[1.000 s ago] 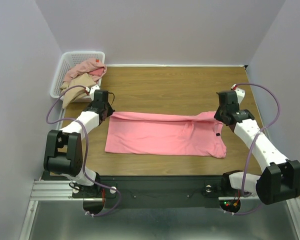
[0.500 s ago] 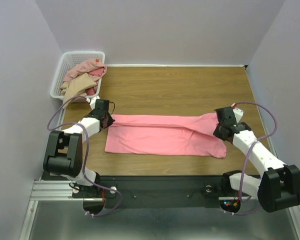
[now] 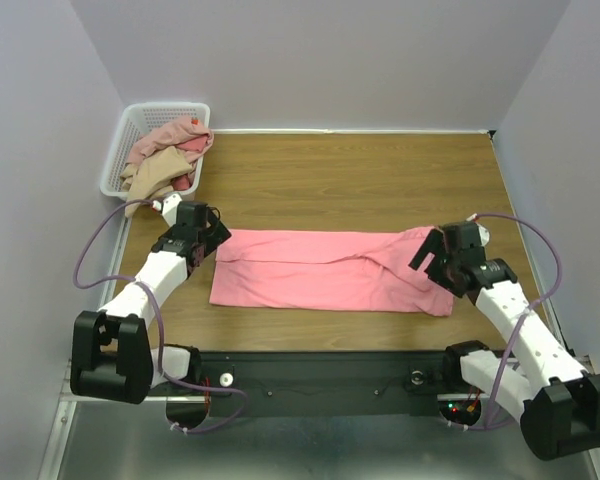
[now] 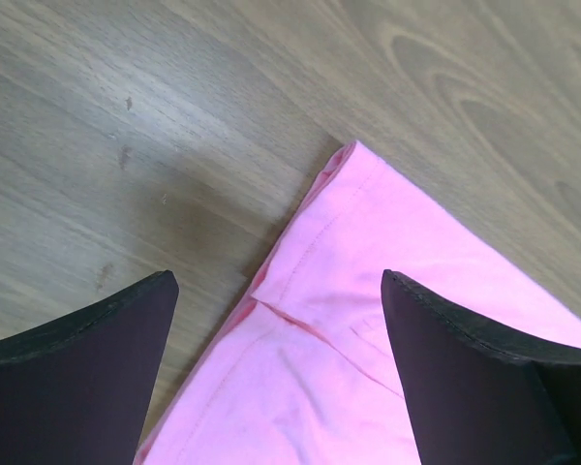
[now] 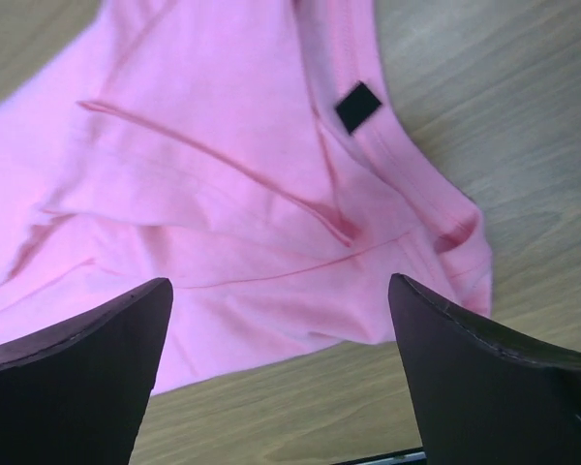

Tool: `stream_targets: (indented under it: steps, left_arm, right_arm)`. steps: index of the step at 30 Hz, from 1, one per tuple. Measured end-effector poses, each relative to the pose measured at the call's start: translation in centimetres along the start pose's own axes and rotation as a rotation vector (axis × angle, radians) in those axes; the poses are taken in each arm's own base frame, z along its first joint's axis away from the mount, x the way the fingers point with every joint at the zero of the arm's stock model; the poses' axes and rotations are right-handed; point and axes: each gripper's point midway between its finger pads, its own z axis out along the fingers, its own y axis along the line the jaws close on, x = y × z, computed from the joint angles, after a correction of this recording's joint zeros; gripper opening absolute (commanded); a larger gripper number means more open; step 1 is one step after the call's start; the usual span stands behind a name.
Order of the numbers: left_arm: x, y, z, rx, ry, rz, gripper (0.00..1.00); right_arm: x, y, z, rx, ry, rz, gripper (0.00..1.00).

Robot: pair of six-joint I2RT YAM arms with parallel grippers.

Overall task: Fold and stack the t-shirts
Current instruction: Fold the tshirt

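A salmon-pink t-shirt (image 3: 325,270) lies folded lengthwise as a long strip on the wooden table (image 3: 350,180). My left gripper (image 3: 202,240) hovers open over its left end; the left wrist view shows the shirt's corner (image 4: 368,281) between the spread fingers (image 4: 87,368). My right gripper (image 3: 438,262) stands open above the right end, where the collar with a black tag (image 5: 357,106) lies bunched. Nothing is held by either gripper. More t-shirts (image 3: 165,150), in rose and tan, are heaped in the basket.
A white lattice basket (image 3: 140,120) sits at the table's far left corner, against the wall. Walls close in the left, back and right sides. The arm bases and a black rail (image 3: 320,365) run along the near edge.
Both grippers have opened and let go of the shirt's far edge, which now lies folded over toward the near side. Both arms have drawn back toward me.
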Motion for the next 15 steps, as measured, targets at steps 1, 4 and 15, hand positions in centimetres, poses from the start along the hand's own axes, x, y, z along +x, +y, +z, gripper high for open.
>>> stream_targets:
  steps: [1,4,15]
  left_arm:
    - [-0.4,-0.2,-0.4,0.007,-0.007,-0.009,0.99]
    - [-1.0,-0.9,-0.9,0.032,-0.010,-0.025,0.99]
    - [1.6,-7.6,0.9,0.187,0.105,0.054,0.98]
  right_arm:
    - [-0.3,0.6,-0.3,-0.023,-0.002,-0.003,1.00]
    - [-1.5,3.0,-0.7,-0.103,0.011,-0.037,1.00]
    - [-1.3,10.0,5.6,-0.257,0.192,-0.155,1.00]
